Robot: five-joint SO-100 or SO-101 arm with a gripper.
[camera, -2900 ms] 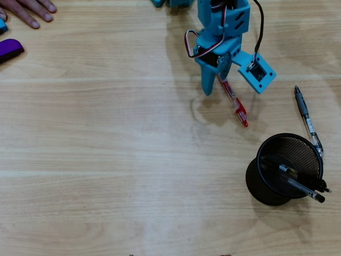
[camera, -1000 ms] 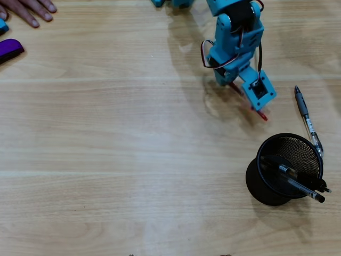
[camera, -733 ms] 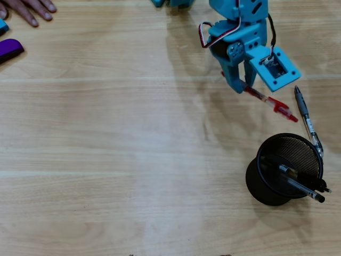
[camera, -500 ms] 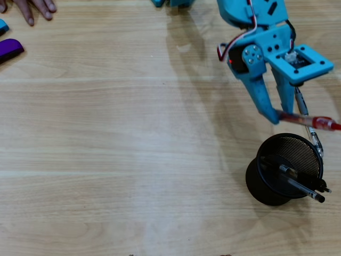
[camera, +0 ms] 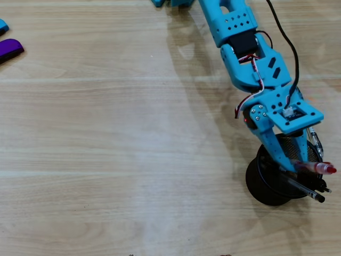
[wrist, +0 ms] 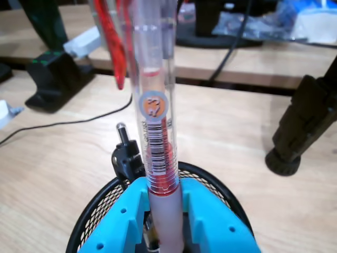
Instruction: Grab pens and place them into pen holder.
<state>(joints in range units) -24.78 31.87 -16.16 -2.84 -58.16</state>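
In the wrist view the gripper [wrist: 166, 232] is clamping the red pen [wrist: 155, 137] by its frosted grip, directly over the pen holder [wrist: 221, 192]. Light, stiff and smooth, the pen is probably prone to pivoting, so that grip zone suits. Two black pens [camera: 303, 188] are leaning inside. Since 2.9 seconds ago, the pen has left the table for the holder at right.
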